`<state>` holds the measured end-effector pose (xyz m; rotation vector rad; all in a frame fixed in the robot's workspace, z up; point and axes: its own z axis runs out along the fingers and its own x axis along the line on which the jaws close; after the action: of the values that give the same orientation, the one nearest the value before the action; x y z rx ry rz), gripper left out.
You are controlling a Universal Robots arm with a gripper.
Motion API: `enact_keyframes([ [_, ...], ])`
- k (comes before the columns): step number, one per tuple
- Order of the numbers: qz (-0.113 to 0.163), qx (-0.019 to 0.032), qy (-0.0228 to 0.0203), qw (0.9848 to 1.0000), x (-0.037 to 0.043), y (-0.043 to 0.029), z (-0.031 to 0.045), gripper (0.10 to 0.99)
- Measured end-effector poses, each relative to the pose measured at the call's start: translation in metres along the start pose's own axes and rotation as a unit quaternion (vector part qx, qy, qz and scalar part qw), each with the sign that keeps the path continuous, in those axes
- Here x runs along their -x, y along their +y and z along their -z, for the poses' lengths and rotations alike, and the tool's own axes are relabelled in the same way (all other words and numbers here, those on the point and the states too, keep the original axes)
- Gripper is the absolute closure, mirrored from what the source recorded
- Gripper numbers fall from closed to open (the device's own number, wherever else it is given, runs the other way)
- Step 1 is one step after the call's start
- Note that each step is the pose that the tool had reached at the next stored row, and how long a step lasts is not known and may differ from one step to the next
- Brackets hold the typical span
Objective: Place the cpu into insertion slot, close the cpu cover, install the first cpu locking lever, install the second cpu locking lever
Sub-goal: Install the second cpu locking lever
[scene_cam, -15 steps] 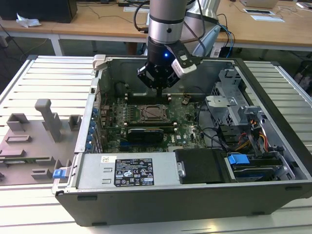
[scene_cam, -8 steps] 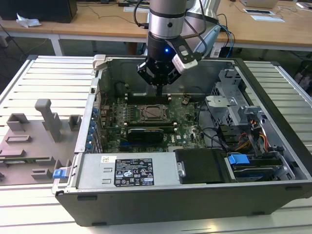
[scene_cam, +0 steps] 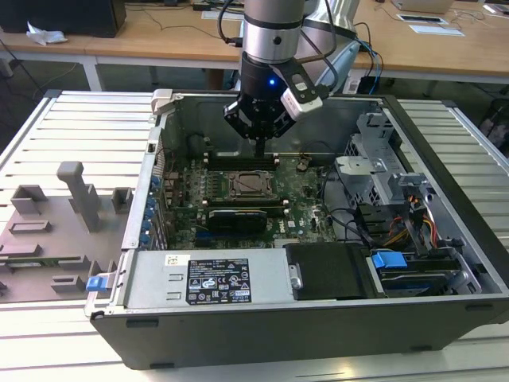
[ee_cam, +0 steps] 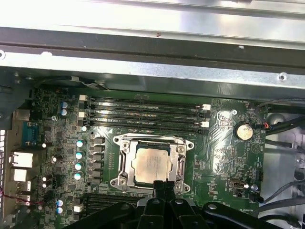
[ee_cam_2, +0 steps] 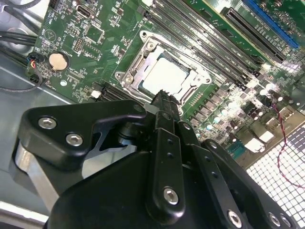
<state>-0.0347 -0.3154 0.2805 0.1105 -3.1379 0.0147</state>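
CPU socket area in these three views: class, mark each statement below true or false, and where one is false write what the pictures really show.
1. The cpu lies in the insertion slot. True.
2. The gripper holds the cpu above the motherboard. False: the cpu sits in the socket, and the jaws are shut on nothing.
3. The cpu cover lies down around the cpu, whose top shows through its window. True.
4. The computer case stands with its side panel fitted. False: the side is open and the board is exposed.
5. The long memory slots are full of modules. False: they look empty.
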Motion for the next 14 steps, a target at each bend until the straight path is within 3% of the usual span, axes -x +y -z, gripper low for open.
enact_keyframes([
  [1,0.000,-0.0001,0.0001,1.0000,-0.0001,-0.0004,0.0002,0.980],
  [9,0.000,0.0027,-0.0002,1.0000,-0.0021,-0.0244,-0.0009,0.980],
  [14,0.000,0.0122,-0.0008,0.9999,-0.0034,-0.0371,-0.0112,0.980],
])
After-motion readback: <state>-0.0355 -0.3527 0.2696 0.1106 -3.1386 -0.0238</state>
